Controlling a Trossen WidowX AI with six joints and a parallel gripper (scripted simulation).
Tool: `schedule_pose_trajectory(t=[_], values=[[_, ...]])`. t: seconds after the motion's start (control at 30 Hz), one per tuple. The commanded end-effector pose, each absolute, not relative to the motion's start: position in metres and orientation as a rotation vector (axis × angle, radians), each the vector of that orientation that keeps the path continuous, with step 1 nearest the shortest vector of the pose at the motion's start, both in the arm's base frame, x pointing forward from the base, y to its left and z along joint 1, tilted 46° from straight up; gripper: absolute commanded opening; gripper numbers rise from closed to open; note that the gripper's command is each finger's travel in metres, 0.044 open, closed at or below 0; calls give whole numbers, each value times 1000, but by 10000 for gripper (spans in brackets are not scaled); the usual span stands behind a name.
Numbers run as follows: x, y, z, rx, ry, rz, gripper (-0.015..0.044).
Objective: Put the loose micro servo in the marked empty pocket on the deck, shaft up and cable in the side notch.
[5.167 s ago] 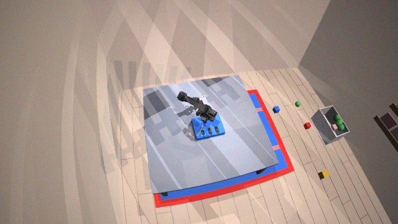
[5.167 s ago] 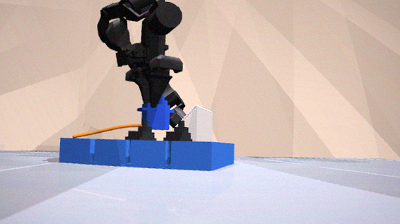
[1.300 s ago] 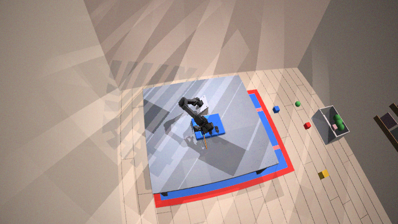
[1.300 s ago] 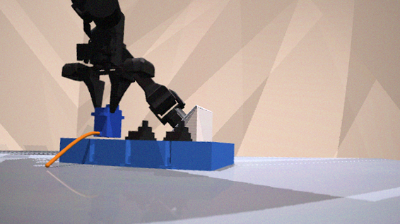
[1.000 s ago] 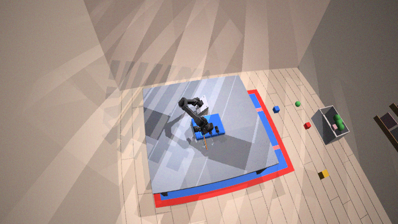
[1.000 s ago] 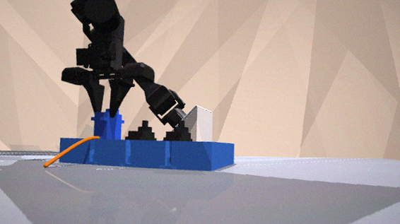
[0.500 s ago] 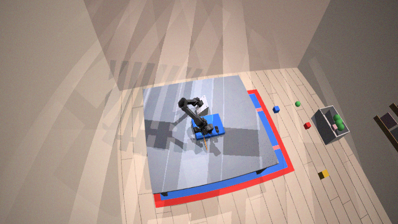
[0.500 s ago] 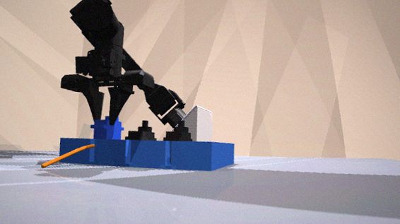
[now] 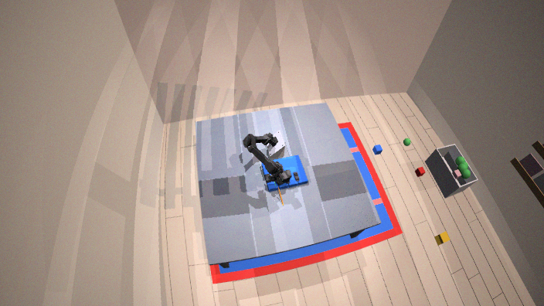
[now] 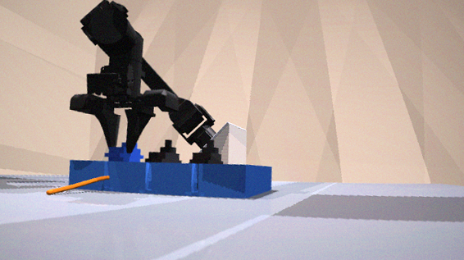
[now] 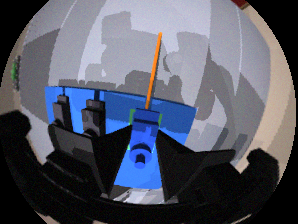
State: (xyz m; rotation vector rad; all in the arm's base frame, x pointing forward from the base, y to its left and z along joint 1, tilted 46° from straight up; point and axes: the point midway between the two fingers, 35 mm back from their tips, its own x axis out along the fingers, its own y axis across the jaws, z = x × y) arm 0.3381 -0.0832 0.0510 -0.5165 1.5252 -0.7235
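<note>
And here the jaws point(image 10: 121, 150) are pinching the blue micro servo point(image 10: 125, 155) point(image 11: 145, 132), one finger on each side, its output shaft point(image 11: 140, 159) pointing up! Right beneath them, the servo is sitting partly inside the marked pocket point(image 11: 160, 119), green showing around it; in the exterior view its ears are standing a little above the deck point(image 9: 292, 164) point(image 10: 223, 180), so it is looking mostly lowered rather than seated. Just out from the jaws, the orange cable point(image 9: 281, 196) point(image 10: 78, 184) point(image 11: 154, 70) is running off the deck's near side and out over the desk point(image 9: 232, 236) point(image 10: 316, 259) point(image 11: 220, 60); whether it is lying properly in the notch, the pictures are not settling. Farther along, two black servos point(image 10: 165, 155) point(image 11: 93, 117) are already occupying their own pockets. So picking up, lining up and starting the insertion are done; the last press down, the release and the move clear are remaining.
</note>
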Motion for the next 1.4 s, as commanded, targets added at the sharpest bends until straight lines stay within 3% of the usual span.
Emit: schedule_pose_trajectory(t=[0.0,0.23,0.47,0.83,0.97,1.17,1.37], values=[[338,-86,49,-525,1526,-721,0],[338,-90,44,-525,1526,-721,0],[337,-88,46,-525,1526,-721,184],[342,-62,69,-524,1526,-720,187],[322,-45,78,-530,1523,-706,292],[248,-6,109,-524,1533,-713,440],[238,-3,113,-525,1534,-717,440]])
